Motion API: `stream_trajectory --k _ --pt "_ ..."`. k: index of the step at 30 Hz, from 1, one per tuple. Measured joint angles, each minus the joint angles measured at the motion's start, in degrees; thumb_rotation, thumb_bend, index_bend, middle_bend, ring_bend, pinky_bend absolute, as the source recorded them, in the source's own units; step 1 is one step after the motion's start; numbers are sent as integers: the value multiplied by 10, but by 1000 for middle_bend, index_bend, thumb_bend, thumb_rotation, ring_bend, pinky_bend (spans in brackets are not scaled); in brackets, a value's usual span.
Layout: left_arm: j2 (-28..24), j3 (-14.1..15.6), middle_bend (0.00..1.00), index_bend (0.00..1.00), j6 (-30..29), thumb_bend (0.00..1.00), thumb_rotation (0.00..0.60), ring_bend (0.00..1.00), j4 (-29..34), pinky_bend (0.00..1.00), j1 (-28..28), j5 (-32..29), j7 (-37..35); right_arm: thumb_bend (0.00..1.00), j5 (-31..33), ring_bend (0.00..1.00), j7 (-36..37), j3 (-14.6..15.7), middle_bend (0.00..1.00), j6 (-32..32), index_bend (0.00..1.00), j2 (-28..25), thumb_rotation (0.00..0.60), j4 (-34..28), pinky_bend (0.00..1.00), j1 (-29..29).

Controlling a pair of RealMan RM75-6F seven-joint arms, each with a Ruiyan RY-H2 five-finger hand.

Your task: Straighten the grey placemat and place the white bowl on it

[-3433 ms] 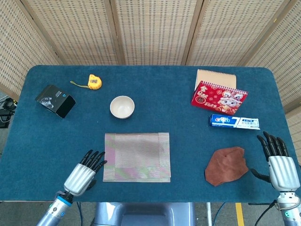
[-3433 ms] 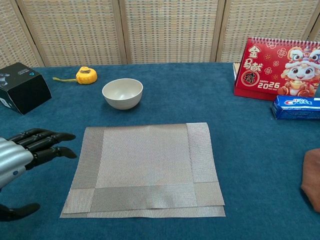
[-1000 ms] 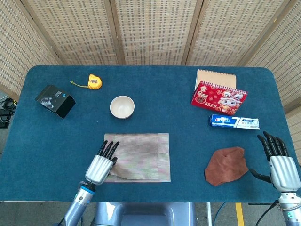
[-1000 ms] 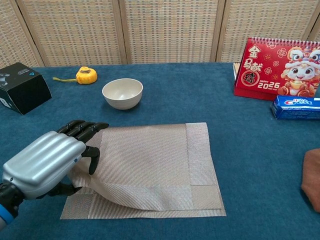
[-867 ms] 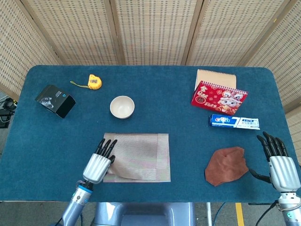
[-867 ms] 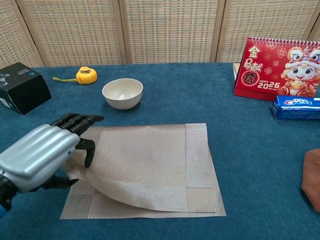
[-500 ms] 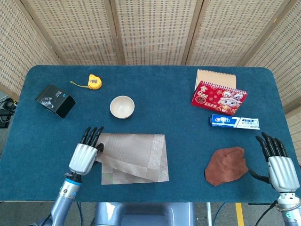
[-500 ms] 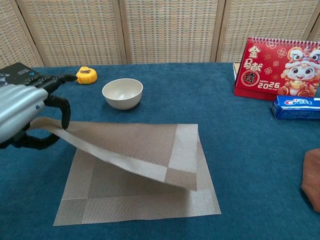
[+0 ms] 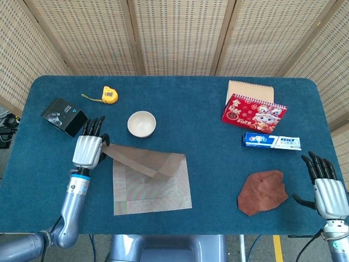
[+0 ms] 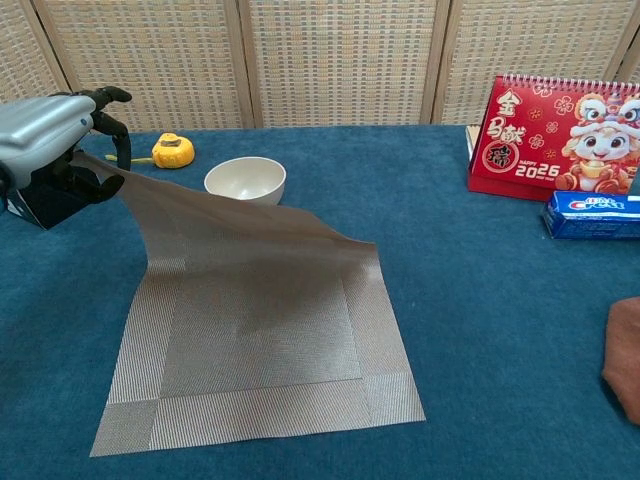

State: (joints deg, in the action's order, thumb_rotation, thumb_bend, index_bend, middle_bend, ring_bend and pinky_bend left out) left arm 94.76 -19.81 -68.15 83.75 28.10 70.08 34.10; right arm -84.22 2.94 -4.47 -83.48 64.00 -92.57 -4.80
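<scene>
Risk: the flap I'm lifting hangs right beside the bowl [image 10: 245,185]; swing it further back and it could knock or cover the bowl, or slip and fold back; my left hand [image 9: 88,149] is raised left of the bowl, pinching the mat [image 9: 150,183] corner, mat front still flat on the table [image 9: 218,131]; my right hand [image 9: 329,196] idles far right of the bowl, fingers spread, empty.

- The red desk calendar [image 10: 560,135] carries "2026" in gold, with "HAPPY" in small letters just above it; a gold Chinese character sits in a dark roundel at its upper left.
- The blue and white toothpaste box [image 10: 594,214], just below the calendar, bears white lettering too blurred to read.
</scene>
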Motion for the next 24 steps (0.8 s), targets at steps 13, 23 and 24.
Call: stream_trajectory --k 13,23,24 --pt "52 -77 0 794 49 568 600 0 -139 0 96 -155 57 18 25 0 -5 -5 0 24 70 7 600 12 0 -8" --pt "72 -93 0 0 66 115 600 0 -189 0 130 -262 101 18 31 0 -2 -8 0 30 70 6 600 13 0 -10" --pt "69 -93 0 0 66 88 600 0 -186 0 128 -259 94 18 30 0 -2 -7 0 30 70 6 600 12 0 -10"
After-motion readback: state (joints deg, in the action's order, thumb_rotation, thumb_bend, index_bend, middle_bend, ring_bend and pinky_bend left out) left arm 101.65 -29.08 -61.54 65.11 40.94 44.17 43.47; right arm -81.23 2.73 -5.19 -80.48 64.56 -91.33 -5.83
